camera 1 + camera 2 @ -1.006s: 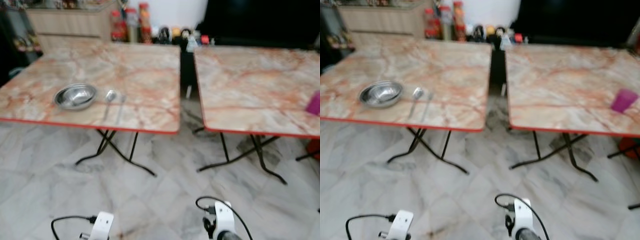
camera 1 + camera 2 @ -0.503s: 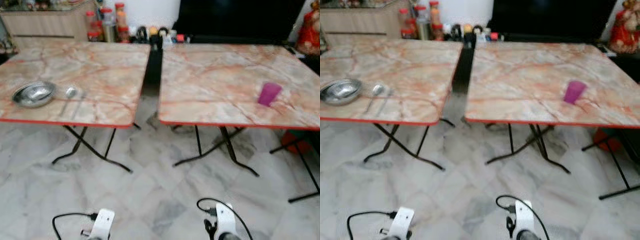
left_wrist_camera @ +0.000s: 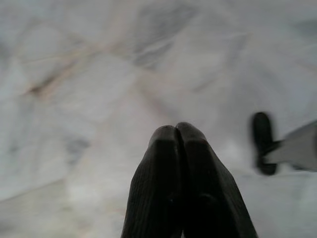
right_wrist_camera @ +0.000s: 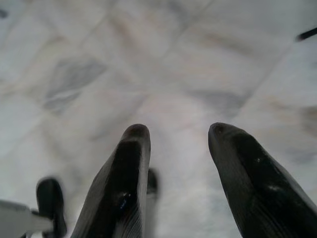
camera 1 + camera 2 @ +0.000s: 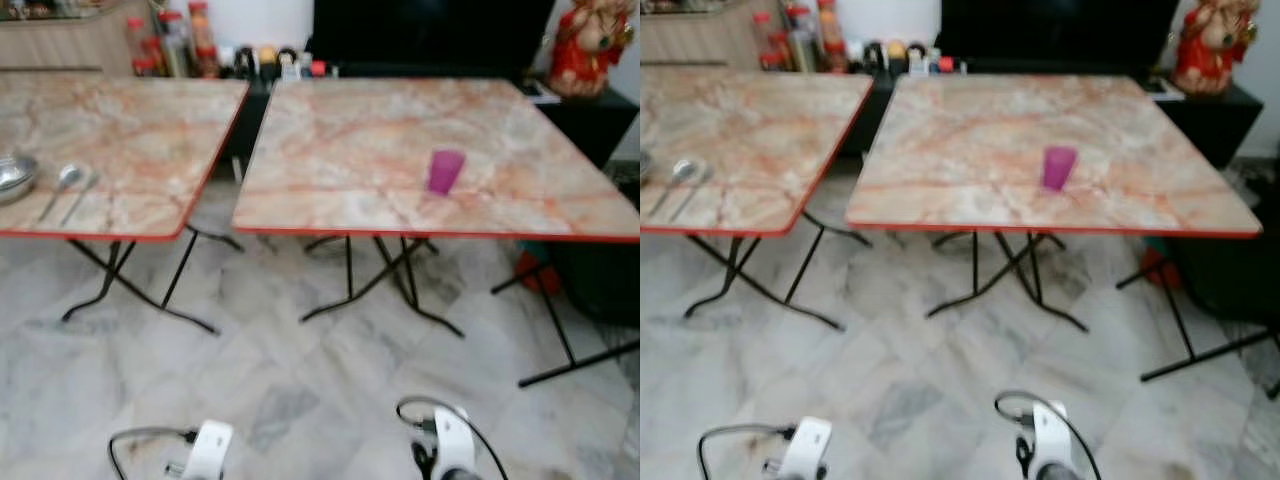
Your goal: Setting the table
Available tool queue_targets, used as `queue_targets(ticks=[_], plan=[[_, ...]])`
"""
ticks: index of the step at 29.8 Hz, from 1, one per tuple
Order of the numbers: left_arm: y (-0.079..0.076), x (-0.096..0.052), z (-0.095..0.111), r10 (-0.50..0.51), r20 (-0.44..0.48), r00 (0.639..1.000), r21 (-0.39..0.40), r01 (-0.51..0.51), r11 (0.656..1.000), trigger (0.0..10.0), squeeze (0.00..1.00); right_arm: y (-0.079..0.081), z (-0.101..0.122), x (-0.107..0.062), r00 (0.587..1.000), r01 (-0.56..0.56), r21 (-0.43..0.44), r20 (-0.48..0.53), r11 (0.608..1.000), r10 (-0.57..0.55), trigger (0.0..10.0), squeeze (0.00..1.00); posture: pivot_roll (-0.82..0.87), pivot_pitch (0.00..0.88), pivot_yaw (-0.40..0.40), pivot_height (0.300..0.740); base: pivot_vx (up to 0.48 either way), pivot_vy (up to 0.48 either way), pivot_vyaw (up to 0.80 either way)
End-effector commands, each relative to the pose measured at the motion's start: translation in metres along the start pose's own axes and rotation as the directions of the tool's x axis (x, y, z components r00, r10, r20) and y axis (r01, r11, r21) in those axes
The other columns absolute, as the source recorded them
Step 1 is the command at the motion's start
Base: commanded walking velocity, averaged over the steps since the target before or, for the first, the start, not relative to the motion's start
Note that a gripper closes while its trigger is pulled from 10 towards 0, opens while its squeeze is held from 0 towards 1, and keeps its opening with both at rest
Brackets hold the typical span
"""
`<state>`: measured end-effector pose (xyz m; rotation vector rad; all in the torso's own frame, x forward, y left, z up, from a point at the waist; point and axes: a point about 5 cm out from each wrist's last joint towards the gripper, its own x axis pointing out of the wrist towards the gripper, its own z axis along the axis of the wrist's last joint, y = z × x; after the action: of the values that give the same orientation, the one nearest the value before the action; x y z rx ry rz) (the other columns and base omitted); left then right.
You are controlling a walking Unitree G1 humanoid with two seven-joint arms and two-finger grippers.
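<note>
A purple cup [image 5: 446, 171] stands upright on the right marble-topped folding table [image 5: 340, 140], near its front edge. On the left table [image 5: 130, 130] lie a steel bowl [image 5: 10, 176] at the picture's left edge, a spoon [image 5: 62, 184] and a second utensil [image 5: 80, 192] beside it. Both arms hang low over the floor, their wrists at the bottom of the eye views. My left gripper [image 3: 177, 130] is shut with nothing in it. My right gripper [image 4: 178, 134] is open and empty above the marble floor.
A gap [image 5: 232, 150] separates the two tables, each on black crossed legs [image 5: 375, 280]. Behind them are bottles and jars [image 5: 170, 45], a dark screen [image 5: 430, 35] and a red figurine [image 5: 582, 45] on a black stand. A red object [image 5: 535, 272] lies under the right table.
The camera has swung to the right: both tables have slid left in view, the bowl is now at the left edge and the purple cup has come toward the centre.
</note>
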<state>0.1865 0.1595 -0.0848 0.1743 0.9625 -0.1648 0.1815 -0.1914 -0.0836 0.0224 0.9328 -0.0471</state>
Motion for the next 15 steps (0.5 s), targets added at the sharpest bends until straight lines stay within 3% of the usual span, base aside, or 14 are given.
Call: queue_targets(ticks=[1, 15], plan=[[0.0126, -0.0016, -0.0039, 0.034, -0.018, 0.999, 0.001, -0.034, 0.999, 10.0, 0.0, 0.0089, 0.0056, 0.0017, 1.0, -0.023, 0.004, 0.02, 1.0, 0.022, 10.0, 0.0, -0.05, 0.0, -0.032, 0.74, 0.0, -0.416, 0.0], [0.0129, -0.0019, -0.005, 0.037, -0.016, 0.999, -0.005, -0.037, 0.999, 10.0, 0.0, 0.0088, 0.0067, 0.0018, 0.999, -0.023, 0.002, 0.023, 1.0, 0.023, 10.0, 0.0, -0.04, 0.0, -0.035, 0.74, 0.0, -0.416, 0.0]])
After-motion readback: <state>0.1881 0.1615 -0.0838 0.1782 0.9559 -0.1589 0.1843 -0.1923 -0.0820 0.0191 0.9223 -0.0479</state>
